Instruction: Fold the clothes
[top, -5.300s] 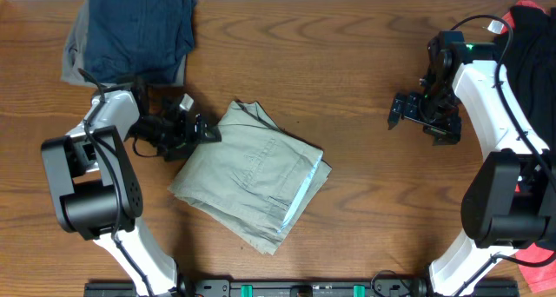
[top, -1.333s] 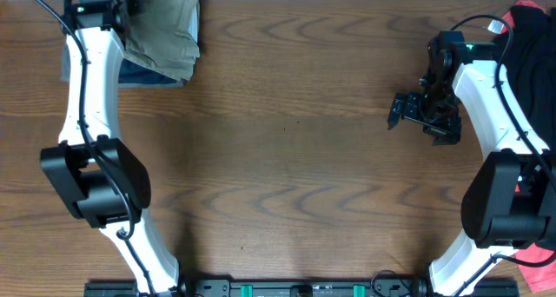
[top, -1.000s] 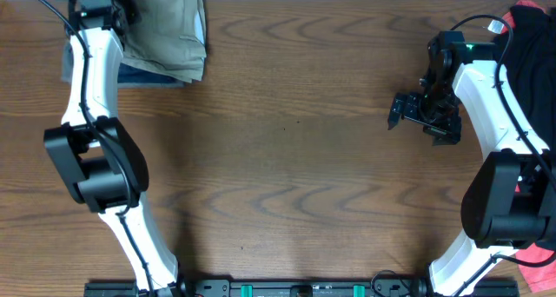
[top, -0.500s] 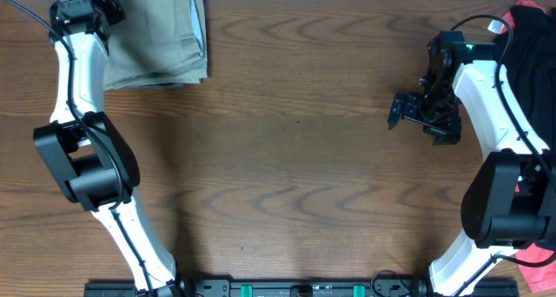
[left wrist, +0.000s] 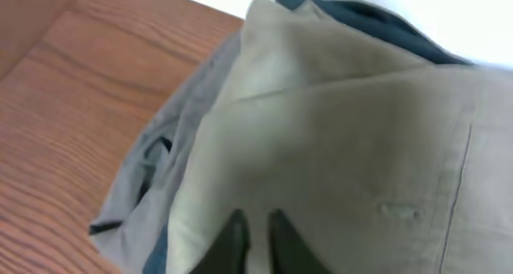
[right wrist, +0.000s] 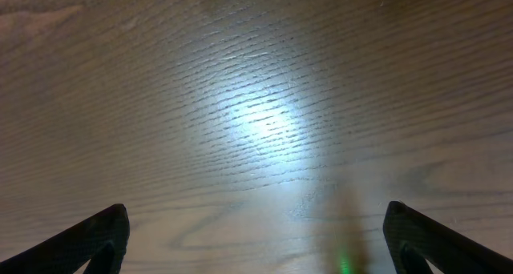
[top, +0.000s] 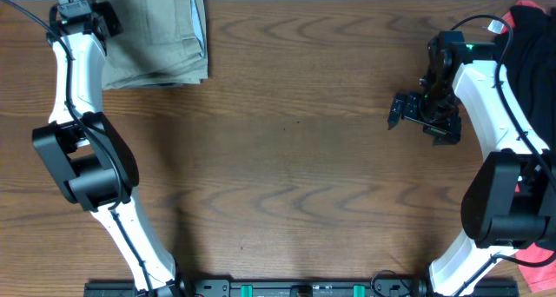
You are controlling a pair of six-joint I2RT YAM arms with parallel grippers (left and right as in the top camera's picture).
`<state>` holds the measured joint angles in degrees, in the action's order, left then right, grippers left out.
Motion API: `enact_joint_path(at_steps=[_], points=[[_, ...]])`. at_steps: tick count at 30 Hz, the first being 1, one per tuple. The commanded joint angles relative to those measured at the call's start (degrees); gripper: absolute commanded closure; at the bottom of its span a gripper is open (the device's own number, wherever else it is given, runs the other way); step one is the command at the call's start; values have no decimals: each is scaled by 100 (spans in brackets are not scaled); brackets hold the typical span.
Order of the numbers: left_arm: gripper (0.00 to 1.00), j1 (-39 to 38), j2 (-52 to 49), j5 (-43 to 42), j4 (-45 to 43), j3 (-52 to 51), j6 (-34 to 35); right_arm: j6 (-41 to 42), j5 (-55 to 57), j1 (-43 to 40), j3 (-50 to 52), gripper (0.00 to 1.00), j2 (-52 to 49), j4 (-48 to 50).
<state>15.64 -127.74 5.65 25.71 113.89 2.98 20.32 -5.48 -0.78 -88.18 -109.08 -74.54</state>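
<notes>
Wood-grain bench (top: pixel 287 158), white beyond its 12 o'clock edge. Folded khaki shorts (top: pixel 156 32) lie at 11 o'clock on grey and navy garments (left wrist: pixel 152 170), lining edge running 12-to-6; long axis cropped, unclear. Left gripper (left wrist: pixel 256 242) pinches their fabric; right gripper (top: pixel 417 122) gapes over the bench.

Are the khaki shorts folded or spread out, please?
Folded: the light khaki cotton shorts form a compact rectangle with layered edges.
</notes>
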Motion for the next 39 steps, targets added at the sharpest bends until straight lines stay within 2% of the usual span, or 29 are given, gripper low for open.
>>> enact_joint_path(at_steps=[1,11,17,25,27,30,33,36,39], points=[[93,11,15,-90,-17,129,-11,-66,57,4,-74,1,11,0],[92,63,-313,-90,-608,129,-35,-66,57,4,-74,1,11,0],[88,264,-745,-63,-505,129,-33,-66,57,4,-74,1,11,0],[83,529,-791,-66,-144,131,-31,-68,57,4,-74,1,11,0],[83,535,-719,-68,-7,131,-31,-66,57,4,-74,1,11,0],[70,501,-472,-70,39,131,-28,-66,57,4,-74,1,11,0],[67,431,-39,-70,26,131,-20,-66,57,4,-74,1,11,0],[59,352,476,-74,94,131,282,-66,57,4,-74,1,11,0],[60,271,953,-214,417,131,699,-66,57,4,-74,1,11,0]])
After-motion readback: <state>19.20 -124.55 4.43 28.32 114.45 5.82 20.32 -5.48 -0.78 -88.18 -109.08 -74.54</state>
